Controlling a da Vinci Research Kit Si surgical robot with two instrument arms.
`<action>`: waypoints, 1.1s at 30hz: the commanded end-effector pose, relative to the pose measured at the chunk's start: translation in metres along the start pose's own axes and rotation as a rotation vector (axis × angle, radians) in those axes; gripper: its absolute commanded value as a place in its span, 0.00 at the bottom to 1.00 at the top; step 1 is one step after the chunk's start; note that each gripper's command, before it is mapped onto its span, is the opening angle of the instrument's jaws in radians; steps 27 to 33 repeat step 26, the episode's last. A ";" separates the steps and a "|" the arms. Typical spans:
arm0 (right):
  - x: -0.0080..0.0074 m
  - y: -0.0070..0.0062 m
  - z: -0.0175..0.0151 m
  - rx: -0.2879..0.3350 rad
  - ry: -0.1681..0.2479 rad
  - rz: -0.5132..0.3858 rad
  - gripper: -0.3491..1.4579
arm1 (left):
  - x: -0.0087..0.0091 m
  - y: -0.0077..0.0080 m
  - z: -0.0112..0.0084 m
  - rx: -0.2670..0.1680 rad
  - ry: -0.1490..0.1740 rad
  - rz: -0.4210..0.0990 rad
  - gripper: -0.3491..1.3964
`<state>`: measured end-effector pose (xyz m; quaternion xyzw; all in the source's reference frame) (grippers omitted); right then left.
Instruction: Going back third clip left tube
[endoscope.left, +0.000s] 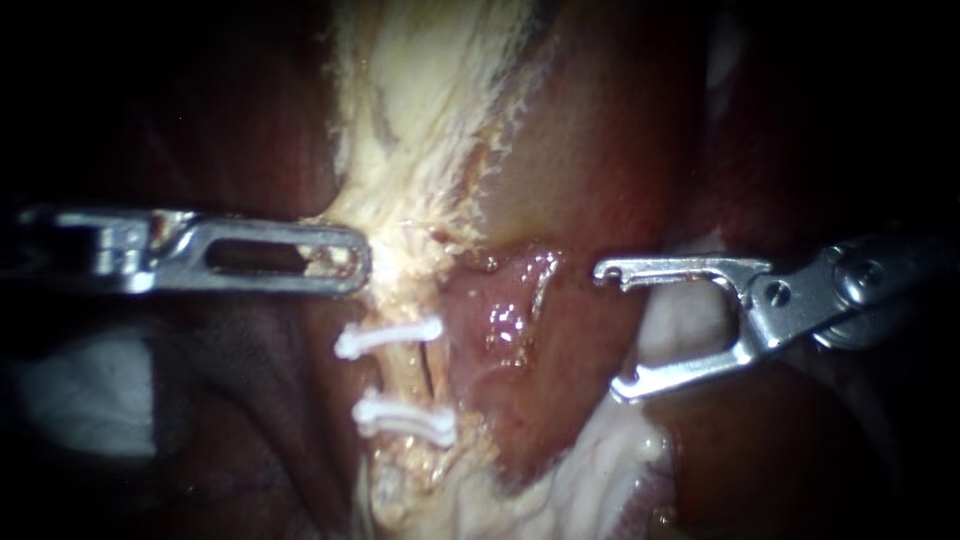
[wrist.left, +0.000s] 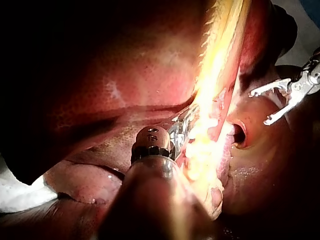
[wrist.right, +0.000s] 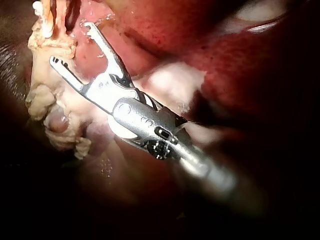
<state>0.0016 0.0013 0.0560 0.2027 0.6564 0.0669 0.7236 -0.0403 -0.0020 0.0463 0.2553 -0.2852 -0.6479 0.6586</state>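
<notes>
Two clips (endoscope.left: 390, 338) across tube (endoscope.left: 408, 385), right instrument (endoscope.left: 610, 332) empty

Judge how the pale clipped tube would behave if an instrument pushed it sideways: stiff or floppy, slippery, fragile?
Probably floppy: the tube is a thin, ragged strand lying on soft tissue. Likely slippery: that tissue shows wet glints beside it. Possibly fragile: its edges look frayed near the upper clip and lower clip.

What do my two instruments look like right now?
Both are bright silver metal. The left instrument ends in a long flat tip with a rounded end and an oval slot through it. The right instrument has two slim jaws with small hooked ends, a screw at the hinge and a rounded joint behind.
</notes>
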 end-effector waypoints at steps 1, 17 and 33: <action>-0.0001 0.0001 0.0001 -0.001 0.000 0.000 0.52 | 0.0001 0.0001 0.0005 0.003 0.003 0.003 0.00; 0.0002 -0.0001 0.0003 -0.001 0.002 0.001 0.52 | 0.0005 -0.0005 0.0050 0.005 0.017 -0.002 0.00; 0.0004 -0.0002 0.0004 -0.001 0.003 0.001 0.52 | 0.0006 -0.0004 0.0049 0.004 0.019 -0.001 0.00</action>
